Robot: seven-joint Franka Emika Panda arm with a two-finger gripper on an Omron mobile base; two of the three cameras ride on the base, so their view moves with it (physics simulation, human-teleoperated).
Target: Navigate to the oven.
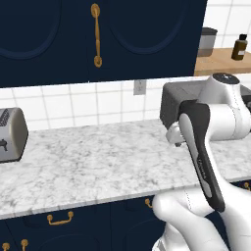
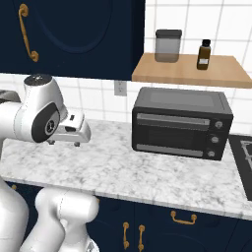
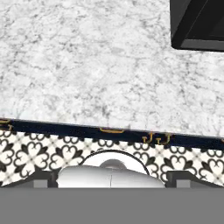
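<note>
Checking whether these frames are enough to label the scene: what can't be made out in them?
- Silver toaster: left base view, cut by the left edge.
- Black stovetop: right base view, cut by the right edge.
- Dark grey countertop toaster oven: mostly hidden behind the arm in the left base view.
- Brown bottle on the wooden shelf: label too small.

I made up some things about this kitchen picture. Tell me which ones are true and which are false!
1. A toaster oven sits on the marble counter. True.
2. A brown bottle stands on the wooden shelf. True.
3. The toaster oven's door hangs open. False: it is closed.
4. The cabinets are white. False: they are dark blue with gold handles.
5. A silver toaster sits at the counter's left. True.
</note>
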